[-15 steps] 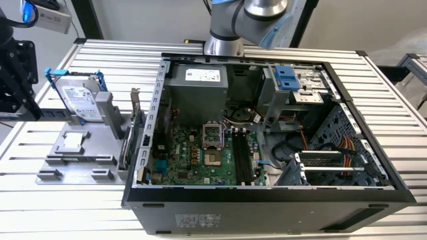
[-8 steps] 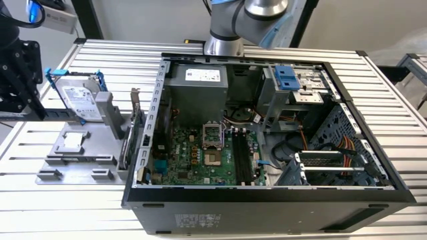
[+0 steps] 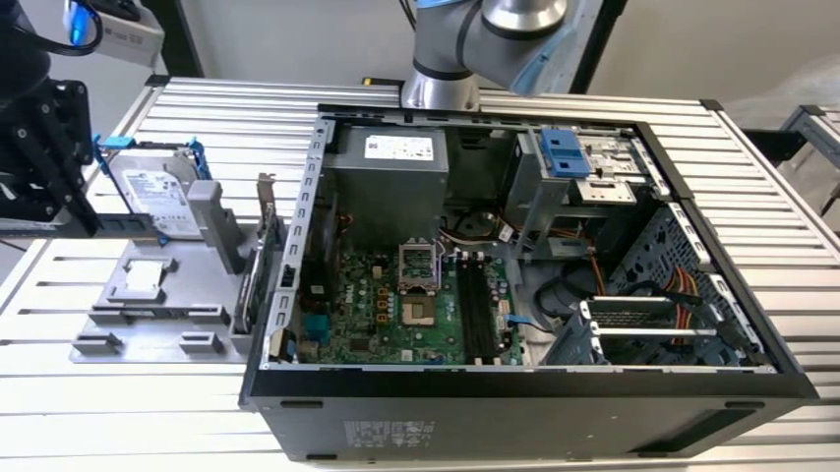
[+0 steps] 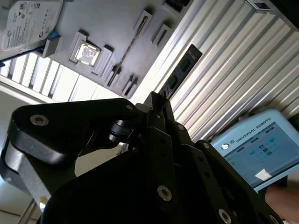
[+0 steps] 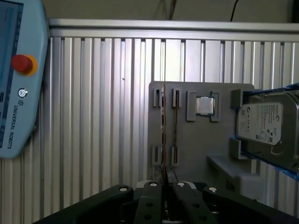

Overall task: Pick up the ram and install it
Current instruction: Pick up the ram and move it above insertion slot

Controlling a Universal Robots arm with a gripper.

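My gripper (image 5: 164, 187) is shut on the ram (image 5: 164, 135), a thin dark stick seen edge-on that runs out from between the fingertips. In the second wrist view the ram (image 4: 183, 69) shows its dark flat side beyond the gripper (image 4: 157, 100). I hold it in the air over the ribbed table, close to the grey parts tray (image 5: 201, 149). In the exterior view the black gripper (image 3: 46, 167) hangs at the far left, well apart from the open computer case (image 3: 525, 385). The long memory slots (image 3: 475, 315) lie on the motherboard inside the case.
The tray (image 3: 157, 315) also carries a silver hard drive (image 5: 266, 123), a processor chip (image 5: 204, 106) and another thin stick (image 5: 175, 126) standing in its slot. A light-blue teach pendant (image 5: 18, 84) lies on the table. The arm's base (image 3: 447, 59) stands behind the case.
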